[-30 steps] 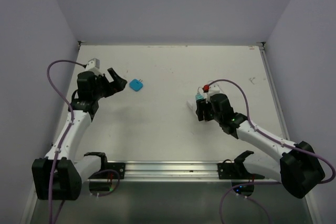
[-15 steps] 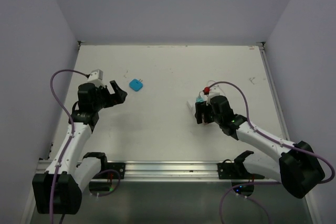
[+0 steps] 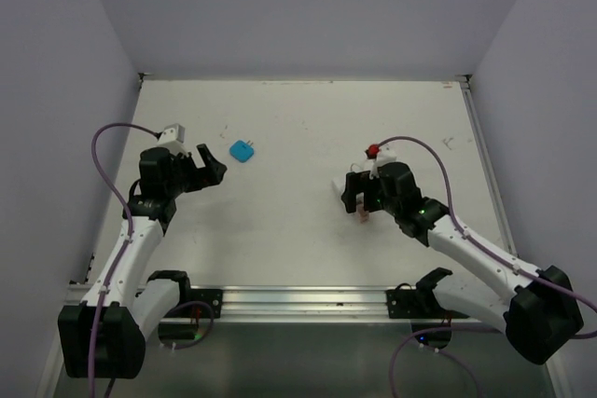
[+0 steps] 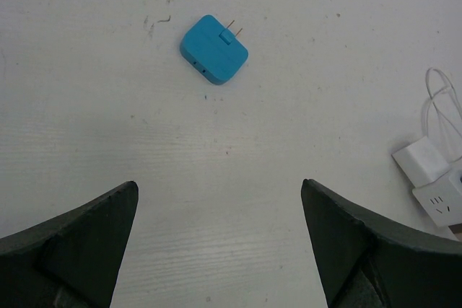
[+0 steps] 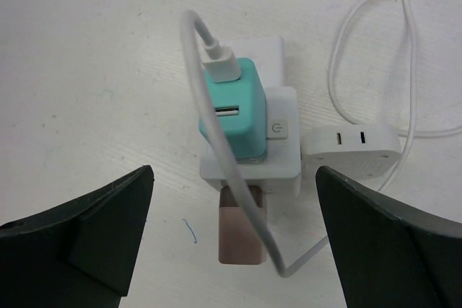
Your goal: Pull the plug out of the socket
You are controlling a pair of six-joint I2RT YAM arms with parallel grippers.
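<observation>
In the right wrist view the white cube socket (image 5: 284, 161) sits on the table. A teal plug (image 5: 234, 117) is seated in its top face, with a white cable (image 5: 191, 41) in the plug's USB port. A brown plug (image 5: 234, 239) sticks out of the socket's near side. My right gripper (image 5: 234, 171) is open, its fingers wide to either side and touching nothing. From above, that right gripper (image 3: 359, 202) covers most of the socket. A loose blue plug (image 4: 214, 50) lies flat ahead of my open left gripper (image 4: 219, 183), well apart from it; the blue plug (image 3: 243, 150) lies right of the left gripper (image 3: 210, 163).
A white block with two slots (image 5: 350, 146) lies against the socket's right side, and another white block (image 5: 271, 59) lies behind it. The cable loops off to the upper right. A small red part (image 3: 372, 150) shows beside the right wrist. Walls enclose the table.
My right gripper has opened wide and drawn back a little from the socket and teal plug. The left arm has pulled back slightly and stays open.
</observation>
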